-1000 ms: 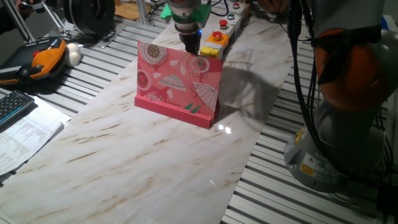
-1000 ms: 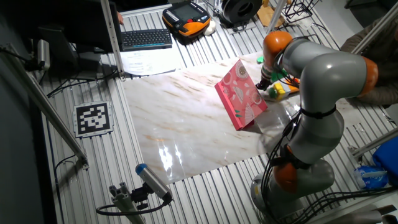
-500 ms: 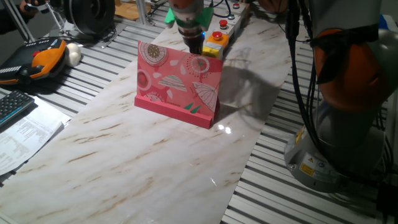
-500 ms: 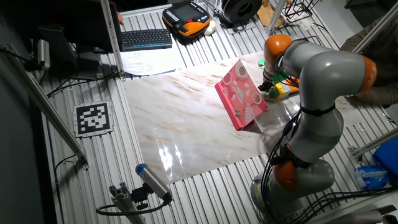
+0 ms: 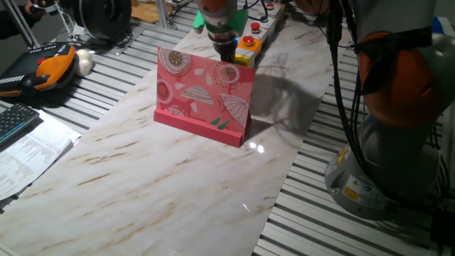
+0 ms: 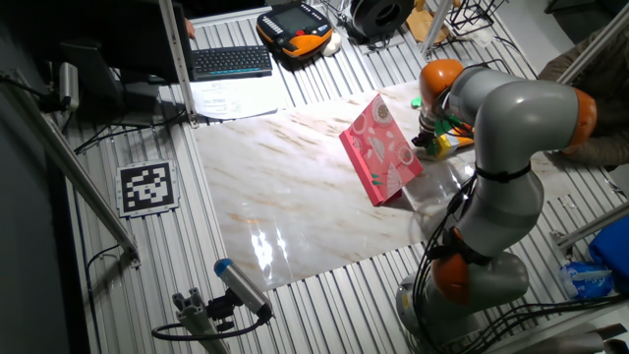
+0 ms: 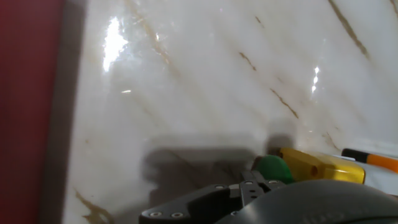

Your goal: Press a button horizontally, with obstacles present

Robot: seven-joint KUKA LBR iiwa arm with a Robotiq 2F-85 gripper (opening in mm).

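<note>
The pink printed board point(image 5: 205, 96) stands upright on the marble table point(image 5: 163, 178). The red button point(image 5: 248, 41) in its yellow housing point(image 5: 244, 57) sits just behind the board's far right end. My gripper point(image 5: 226, 51) hangs low behind the board's top edge, right beside the housing's left side; its fingertips are hidden. In the other fixed view my gripper point(image 6: 429, 136) is between the board point(image 6: 381, 147) and the housing point(image 6: 442, 146). The hand view shows the housing point(image 7: 323, 165) close by, a green rounded thing point(image 7: 272, 167) at its end, and the board point(image 7: 28, 112) at left.
A grey strip point(image 5: 264, 23) with small red and green buttons lies behind the yellow housing. An orange-black pendant point(image 5: 44, 65), a keyboard point(image 5: 15, 122) and papers point(image 5: 28, 156) lie left of the marble. The robot base point(image 5: 398, 142) stands at right.
My gripper has moved a little to the right behind the board, closer to the yellow housing. The board and button have not moved.
</note>
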